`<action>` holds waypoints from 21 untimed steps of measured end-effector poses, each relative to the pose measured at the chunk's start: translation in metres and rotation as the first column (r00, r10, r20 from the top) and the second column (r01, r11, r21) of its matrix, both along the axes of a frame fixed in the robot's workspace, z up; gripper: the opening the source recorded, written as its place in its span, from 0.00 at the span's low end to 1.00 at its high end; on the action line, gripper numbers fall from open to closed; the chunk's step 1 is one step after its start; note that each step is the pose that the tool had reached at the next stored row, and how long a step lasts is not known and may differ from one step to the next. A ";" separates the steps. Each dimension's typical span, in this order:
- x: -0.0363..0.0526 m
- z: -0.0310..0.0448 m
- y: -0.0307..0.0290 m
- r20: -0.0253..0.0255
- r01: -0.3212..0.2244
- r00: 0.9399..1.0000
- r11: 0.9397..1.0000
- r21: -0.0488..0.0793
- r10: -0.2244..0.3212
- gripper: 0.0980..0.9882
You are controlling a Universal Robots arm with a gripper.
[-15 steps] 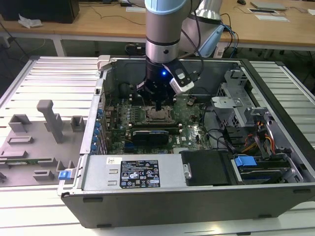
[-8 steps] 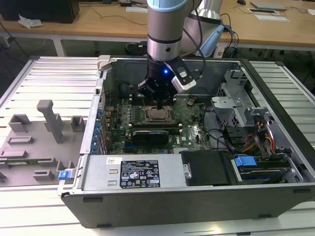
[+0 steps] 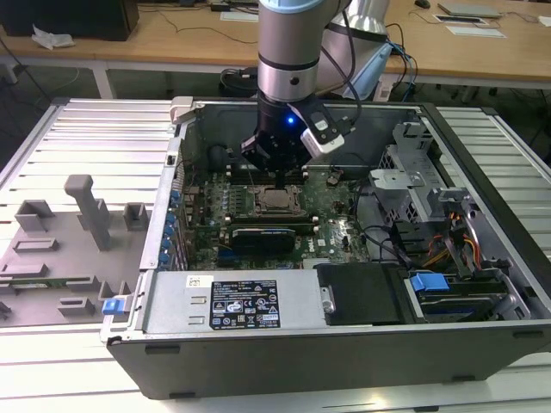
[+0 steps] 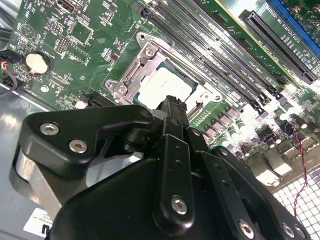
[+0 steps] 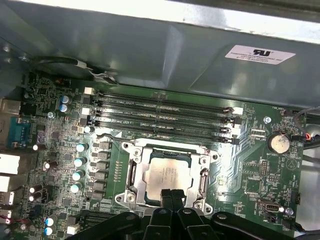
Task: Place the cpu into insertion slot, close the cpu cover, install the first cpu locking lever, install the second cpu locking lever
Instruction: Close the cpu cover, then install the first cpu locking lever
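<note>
- In the exterior view, the arm (image 3: 288,52) reaches down into an open computer case (image 3: 482,258) that lies flat on a ribbed metal surface (image 3: 95,138).
- The jaws hang low over the green motherboard (image 3: 207,215), just on the far side of the cpu (image 3: 277,202), which shows as a pale square near the middle of the board.
- A grey fixture tray (image 3: 52,258) with upright blocks lies on the surface at the exterior view's left, right beside the case. A silver power supply (image 3: 232,301) fills the near side of the case.
- In the first wrist view, the cpu (image 5: 167,175) sits flat in the insertion slot (image 5: 133,174), its pale metal top facing up.
- The cpu cover (image 5: 142,190) lies down around the chip, which shows through its cut-out middle. I cannot tell how the locking levers stand.
- The black fingertips (image 5: 166,195) are pressed together with nothing between them, so the jaws are clenched and empty. They point at the edge of the chip.
- Four long black memory slots (image 5: 160,112) run between the slot and the case wall, and a coin battery (image 5: 278,143) sits off to one side of the board.
- In the second wrist view, the closed fingertips (image 4: 172,105) hover at the rim of the cpu (image 4: 162,86), close above it. Contact cannot be made out.
- The cover (image 4: 150,55) frames the chip on all its visible sides.
</note>
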State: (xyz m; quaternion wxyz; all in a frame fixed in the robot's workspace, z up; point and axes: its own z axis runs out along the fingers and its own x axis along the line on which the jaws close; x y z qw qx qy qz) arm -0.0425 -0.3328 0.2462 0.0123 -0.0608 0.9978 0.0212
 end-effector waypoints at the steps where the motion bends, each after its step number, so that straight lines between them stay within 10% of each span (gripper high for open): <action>1: 0.0000 0.0001 0.0000 0.000 0.000 1.000 1.000 0.000 0.000 0.01; 21: 0.0000 0.0119 0.0000 0.000 0.000 1.000 1.000 0.000 0.000 0.01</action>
